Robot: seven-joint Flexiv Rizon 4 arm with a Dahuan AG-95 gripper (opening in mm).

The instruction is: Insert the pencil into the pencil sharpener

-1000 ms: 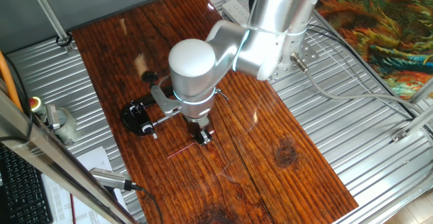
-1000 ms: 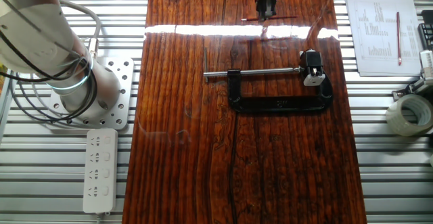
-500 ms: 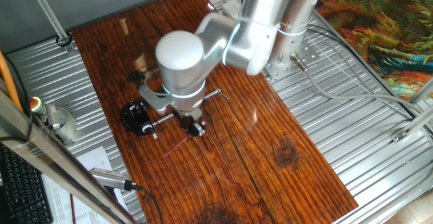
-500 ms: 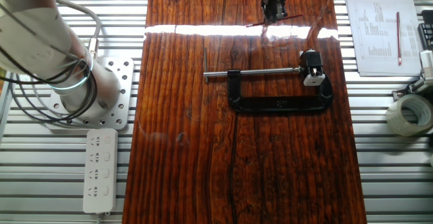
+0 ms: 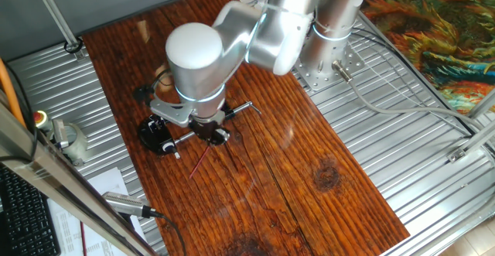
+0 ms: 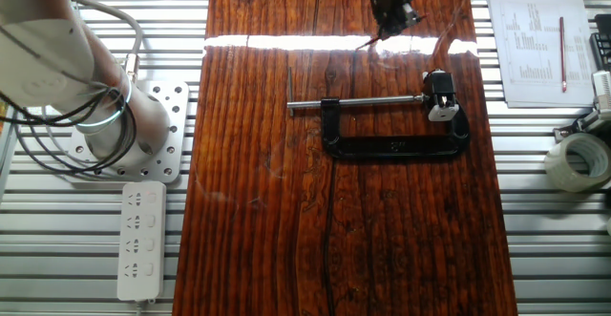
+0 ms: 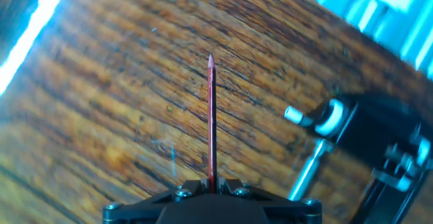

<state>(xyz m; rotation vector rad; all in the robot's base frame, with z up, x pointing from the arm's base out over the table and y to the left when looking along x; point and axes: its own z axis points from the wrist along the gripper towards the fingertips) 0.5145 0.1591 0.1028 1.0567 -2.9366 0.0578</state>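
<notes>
Work surface: a dark wooden table top (image 5: 309,155) set on a ribbed metal bench (image 5: 402,155). In the one fixed view the near half of the board is bare wood, open on all sides down to its edges. The arm (image 5: 263,32) reaches over the far-left part of the board, and its white joint housing hides the wood directly beneath it.

Fixtures: a black C-clamp (image 6: 396,136) lies flat near mid-board, its silver screw rod (image 6: 358,101) running across the board. The pencil sharpener (image 6: 440,94) sits at the rod's end, close to one long edge of the board. In the other fixed view the wood between the clamp and the bright glare strip is open, as is the whole lower half of the board.

Off the board: a power strip (image 6: 140,240) and the arm's base plate (image 6: 153,130) on one side; a paper sheet (image 6: 539,44) and a tape roll (image 6: 576,161) on the other.

Gripper (image 5: 210,132): jaws closed down to a narrow gap, clamping the red pencil (image 7: 211,119) near its middle. In the hand view the pencil stands straight out from between the fingers, its tip pointing away over bare wood. In the one fixed view it (image 5: 200,159) slants down and away from the fingers, just beside the clamp and sharpener. Whether the tip touches the wood cannot be told.
</notes>
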